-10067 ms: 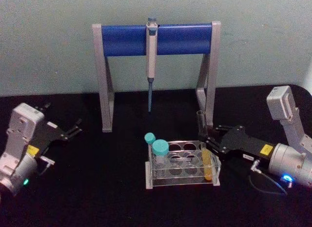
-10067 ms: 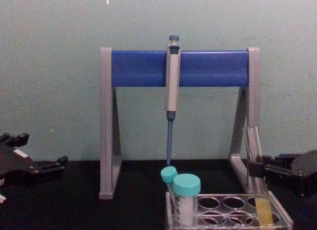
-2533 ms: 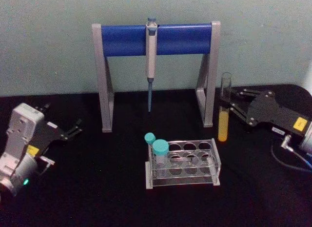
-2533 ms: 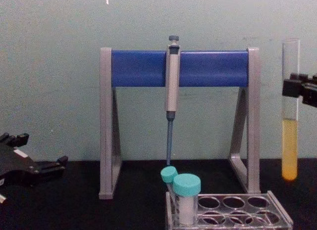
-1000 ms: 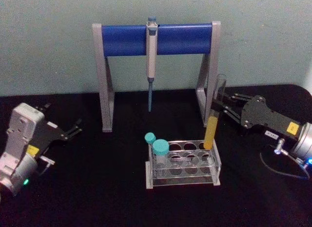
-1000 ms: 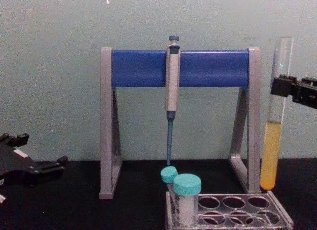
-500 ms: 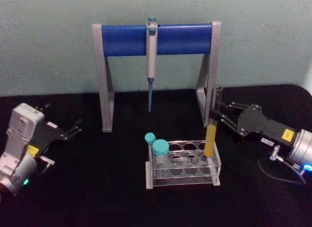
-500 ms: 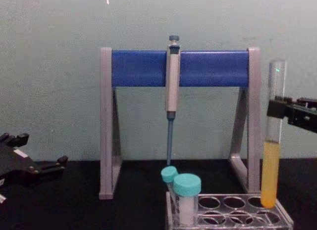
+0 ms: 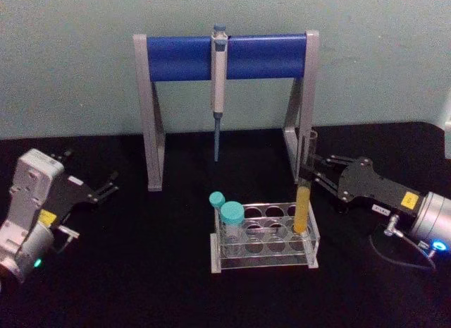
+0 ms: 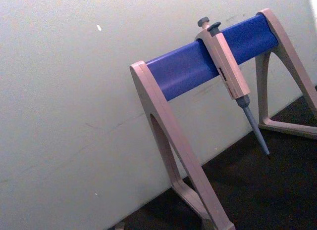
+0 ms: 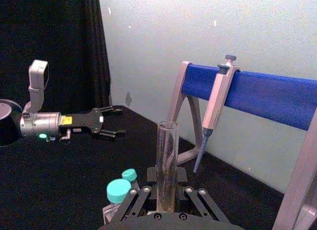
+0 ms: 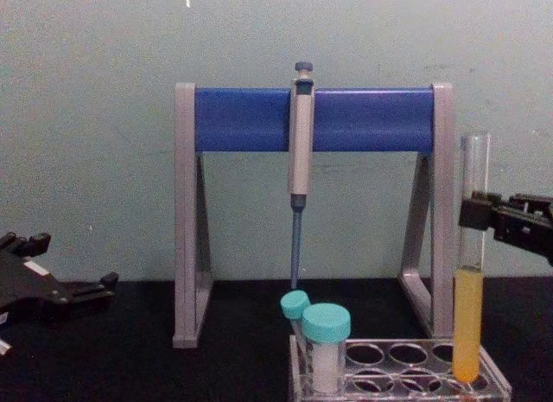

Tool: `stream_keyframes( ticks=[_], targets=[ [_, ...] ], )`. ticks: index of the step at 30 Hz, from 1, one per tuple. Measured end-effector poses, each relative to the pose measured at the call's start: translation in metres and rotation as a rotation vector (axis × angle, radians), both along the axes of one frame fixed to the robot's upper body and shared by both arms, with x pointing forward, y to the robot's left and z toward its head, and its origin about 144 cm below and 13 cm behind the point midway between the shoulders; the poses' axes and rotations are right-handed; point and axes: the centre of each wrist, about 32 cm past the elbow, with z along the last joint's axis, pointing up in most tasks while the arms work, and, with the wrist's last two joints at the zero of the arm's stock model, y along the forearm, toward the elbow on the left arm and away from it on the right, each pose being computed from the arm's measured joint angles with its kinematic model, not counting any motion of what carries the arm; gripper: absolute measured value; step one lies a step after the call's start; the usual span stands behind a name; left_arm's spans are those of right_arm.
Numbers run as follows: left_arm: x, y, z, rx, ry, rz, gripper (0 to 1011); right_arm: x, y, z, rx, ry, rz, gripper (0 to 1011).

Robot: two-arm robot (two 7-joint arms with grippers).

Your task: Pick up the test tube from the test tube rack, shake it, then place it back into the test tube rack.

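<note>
The test tube (image 9: 303,201) is a long clear glass tube with yellow-orange liquid in its lower part. It stands nearly upright, its bottom down inside a hole at the right end of the clear test tube rack (image 9: 262,262). My right gripper (image 9: 314,174) is shut on the tube's glass just above the liquid. The chest view shows the test tube (image 12: 469,324) dipping into the test tube rack (image 12: 406,378), with the right gripper (image 12: 474,213) holding it. In the right wrist view the test tube (image 11: 166,156) rises between the fingers. My left gripper (image 9: 109,185) rests open at the table's far left.
A grey and blue pipette stand (image 9: 183,58) spans the back, with a grey-blue pipette (image 9: 218,74) hanging from it. Two teal-capped tubes (image 9: 230,215) stand at the rack's left end. Black table lies around the rack.
My right gripper has come down with the test tube. The tube's bottom has sunk from the rack's top deeper into the hole. The left arm has not moved.
</note>
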Motion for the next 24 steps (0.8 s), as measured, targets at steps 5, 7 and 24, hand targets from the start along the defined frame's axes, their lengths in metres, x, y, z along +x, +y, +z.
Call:
stream_keyframes(
  ticks=[5, 7, 24],
  targets=[
    [0.0, 0.0, 0.0, 0.0, 0.0, 0.0, 1001, 0.0, 0.0, -0.002, -0.01, 0.006, -0.002, 226],
    [0.0, 0.0, 0.0, 0.0, 0.0, 0.0, 1001, 0.0, 0.0, -0.003, -0.014, 0.01, -0.005, 226],
    [0.0, 0.0, 0.0, 0.0, 0.0, 0.0, 1001, 0.0, 0.0, -0.013, -0.027, 0.048, -0.011, 226]
  ],
)
